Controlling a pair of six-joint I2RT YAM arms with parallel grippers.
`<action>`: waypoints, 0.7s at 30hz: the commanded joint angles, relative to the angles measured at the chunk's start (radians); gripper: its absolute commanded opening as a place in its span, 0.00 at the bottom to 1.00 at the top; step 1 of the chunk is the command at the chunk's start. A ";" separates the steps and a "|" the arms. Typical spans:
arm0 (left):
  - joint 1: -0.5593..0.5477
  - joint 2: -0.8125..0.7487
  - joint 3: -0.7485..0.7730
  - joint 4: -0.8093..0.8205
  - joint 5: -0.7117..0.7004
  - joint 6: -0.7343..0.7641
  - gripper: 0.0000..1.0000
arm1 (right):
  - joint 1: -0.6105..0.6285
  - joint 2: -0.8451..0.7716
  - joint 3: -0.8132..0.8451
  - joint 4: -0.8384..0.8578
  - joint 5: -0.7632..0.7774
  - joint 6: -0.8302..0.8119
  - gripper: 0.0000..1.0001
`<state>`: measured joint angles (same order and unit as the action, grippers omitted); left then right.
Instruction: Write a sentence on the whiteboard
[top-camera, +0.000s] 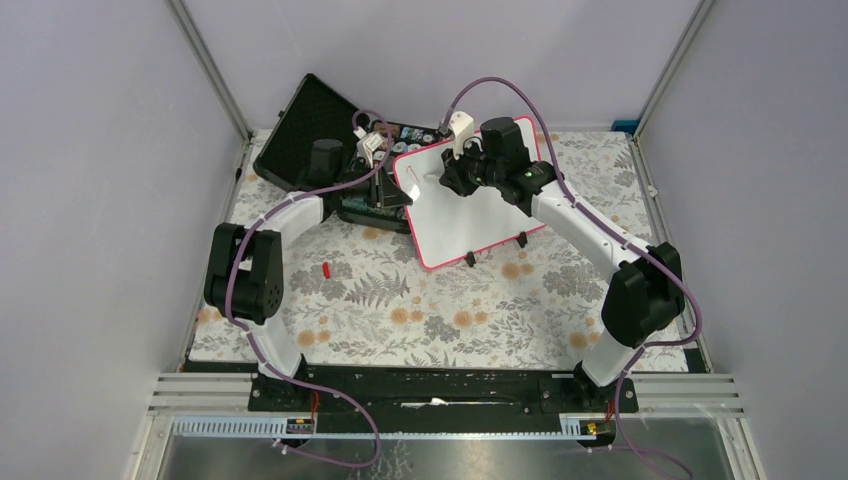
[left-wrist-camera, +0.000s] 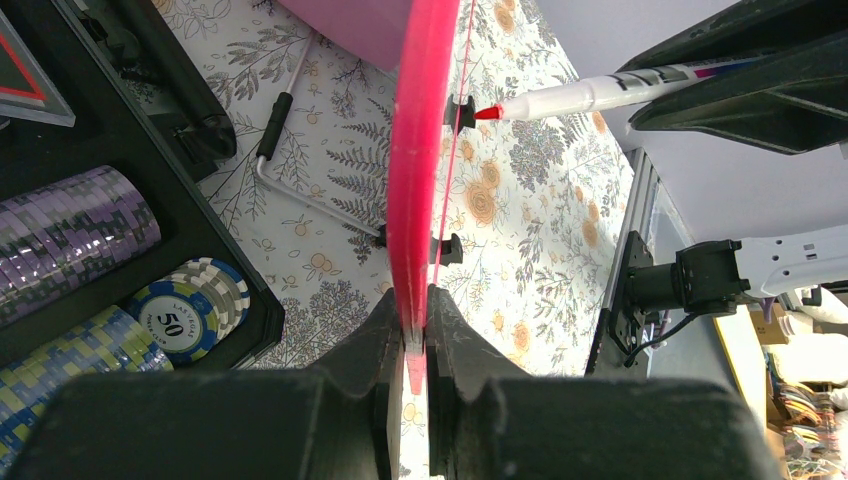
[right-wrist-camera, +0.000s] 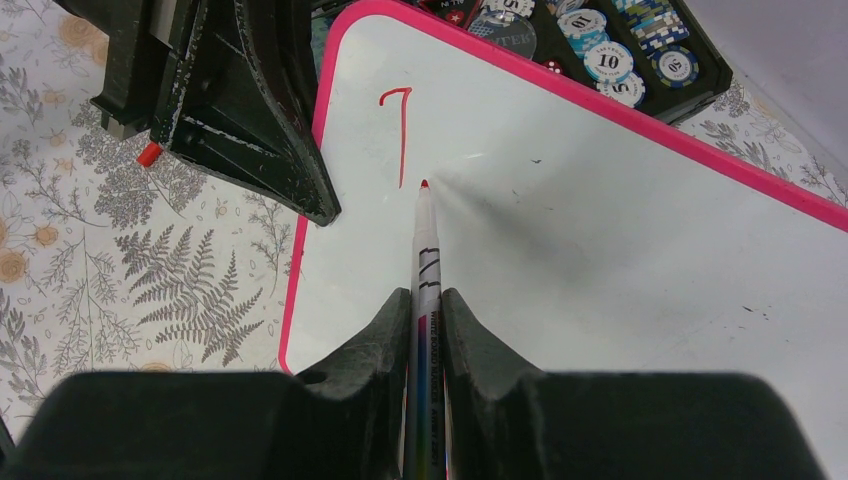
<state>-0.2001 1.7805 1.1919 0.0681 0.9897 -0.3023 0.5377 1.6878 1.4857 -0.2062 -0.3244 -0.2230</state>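
The whiteboard (top-camera: 470, 215) leans at the table's back centre. It bears the sentence (right-wrist-camera: 400, 130), so far one hooked red stroke. The left gripper (left-wrist-camera: 415, 305) pinches its pink rim. The right gripper (right-wrist-camera: 425, 300) pinches a marker (right-wrist-camera: 427, 250), tip just right of the stroke. Chips (left-wrist-camera: 180, 325) marked "50" and "10" fill a black case (top-camera: 310, 130). The tablecloth (top-camera: 400, 310) is floral and the walls (top-camera: 90, 150) are lilac.

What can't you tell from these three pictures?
- Right wrist view: whether the marker tip touches the whiteboard; the marker's label is too small; the red stroke forms no readable word.
- Left wrist view: the whiteboard is edge-on, hiding its face.
- Top view: the right arm covers the whiteboard's upper part.
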 joint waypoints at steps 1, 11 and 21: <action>-0.005 -0.013 0.023 -0.002 -0.009 0.040 0.00 | -0.005 -0.023 0.033 0.002 0.002 -0.003 0.00; -0.006 -0.012 0.026 -0.006 -0.010 0.043 0.00 | -0.012 -0.011 0.034 0.002 -0.013 -0.002 0.00; -0.007 -0.009 0.025 -0.006 -0.008 0.043 0.00 | -0.012 0.006 0.051 0.002 0.011 -0.009 0.00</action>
<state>-0.2001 1.7805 1.1919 0.0624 0.9897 -0.2958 0.5335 1.6878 1.4857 -0.2062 -0.3264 -0.2234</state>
